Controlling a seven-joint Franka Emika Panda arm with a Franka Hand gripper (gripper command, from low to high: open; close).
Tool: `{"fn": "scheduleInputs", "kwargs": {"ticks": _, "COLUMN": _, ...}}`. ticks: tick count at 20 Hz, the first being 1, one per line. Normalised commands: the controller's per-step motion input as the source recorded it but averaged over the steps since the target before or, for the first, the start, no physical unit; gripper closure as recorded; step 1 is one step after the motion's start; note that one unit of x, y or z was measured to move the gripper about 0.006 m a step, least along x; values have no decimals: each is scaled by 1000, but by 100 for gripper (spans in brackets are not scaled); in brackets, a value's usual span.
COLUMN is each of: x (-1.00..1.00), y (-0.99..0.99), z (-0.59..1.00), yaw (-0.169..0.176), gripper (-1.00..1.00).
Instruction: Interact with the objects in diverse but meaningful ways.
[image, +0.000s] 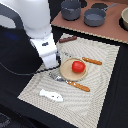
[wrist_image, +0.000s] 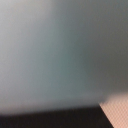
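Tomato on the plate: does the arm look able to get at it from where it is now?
Probably yes. The tomato sits uncovered on the plate, nothing over it, and the arm hangs right beside the plate. The jaws are hidden, so their state is unclear.

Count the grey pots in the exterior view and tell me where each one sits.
2. One grey pot stands at the back of the brown board; the other grey pot sits beside it toward the exterior view's right. The arm could hide more behind it.
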Motion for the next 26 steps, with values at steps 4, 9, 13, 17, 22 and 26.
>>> {"fn": "scheduleInputs", "kwargs": {"ticks": 4, "x": -34, "y": 212, "z": 1000, "yaw": -16, "gripper": -100}}
{"fn": "scheduleInputs", "kwargs": {"ticks": 9, "x": 163, "y": 8, "z": 618, "yaw": -14, "gripper": -100}}
{"fn": "scheduleInputs", "kwargs": {"ticks": 13, "x": 742, "y": -139, "z": 487, "yaw": -59, "gripper": -100}}
{"fn": "scheduleInputs", "kwargs": {"ticks": 17, "x": 844, "y": -112, "z": 469, "yaw": -39, "gripper": -100}}
{"fn": "scheduleInputs", "kwargs": {"ticks": 22, "x": 766, "y": -145, "z": 347, "yaw": -59, "gripper": -100}}
{"fn": "scheduleInputs", "kwargs": {"ticks": 26, "x": 673, "y": -206, "z": 232, "yaw": -107, "gripper": -100}}
